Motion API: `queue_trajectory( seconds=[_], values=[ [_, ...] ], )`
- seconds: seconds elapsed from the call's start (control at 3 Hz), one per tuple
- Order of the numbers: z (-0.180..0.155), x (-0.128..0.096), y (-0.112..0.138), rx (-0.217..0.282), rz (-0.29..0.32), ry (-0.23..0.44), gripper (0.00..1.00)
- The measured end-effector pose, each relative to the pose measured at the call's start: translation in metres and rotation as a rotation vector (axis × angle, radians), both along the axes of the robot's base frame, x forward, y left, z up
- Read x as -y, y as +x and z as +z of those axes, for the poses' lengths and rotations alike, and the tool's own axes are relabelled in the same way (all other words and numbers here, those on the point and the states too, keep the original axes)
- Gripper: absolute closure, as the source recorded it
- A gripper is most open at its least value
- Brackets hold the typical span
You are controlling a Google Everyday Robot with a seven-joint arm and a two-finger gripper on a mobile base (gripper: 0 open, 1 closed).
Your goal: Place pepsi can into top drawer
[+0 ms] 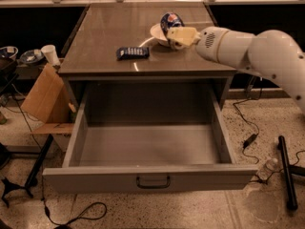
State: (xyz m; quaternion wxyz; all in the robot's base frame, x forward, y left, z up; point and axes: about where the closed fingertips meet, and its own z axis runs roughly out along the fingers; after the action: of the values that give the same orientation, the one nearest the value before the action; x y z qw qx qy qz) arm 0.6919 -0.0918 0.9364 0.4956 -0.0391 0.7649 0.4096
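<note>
Pepsi can [171, 20], blue cylinder lifted out of round white bowl [156, 32], held by cream claw [175, 38]

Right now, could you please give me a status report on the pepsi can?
Tool at the bowl, holding pepsi can above the cabinet top. Top drawer open. Dark packet on the top, apart from both.

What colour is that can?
The pepsi can is blue, white and red in camera view; gripper holding it.

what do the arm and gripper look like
The arm is smooth, glossy white, built of thick rounded segments, with a patch of small dark holes near the wrist. The gripper, over the cabinet top at the bowl, is pale cream and blocky.
</note>
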Motion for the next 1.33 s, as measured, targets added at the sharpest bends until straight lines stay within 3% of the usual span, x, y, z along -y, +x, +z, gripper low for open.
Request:
queue_trajectory(
  seconds=[0.33, 0.67, 1.33],
  values=[
    [0.001, 0.006, -0.026, 0.008, 0.024, -0.017, 1.0],
    [-0.025, 0.004, -0.07, -0.016, 0.135, -0.09, 1.0],
    [-0.075, 0.003, -0.134, -0.12, 0.293, -0.193, 1.0]
  ],
)
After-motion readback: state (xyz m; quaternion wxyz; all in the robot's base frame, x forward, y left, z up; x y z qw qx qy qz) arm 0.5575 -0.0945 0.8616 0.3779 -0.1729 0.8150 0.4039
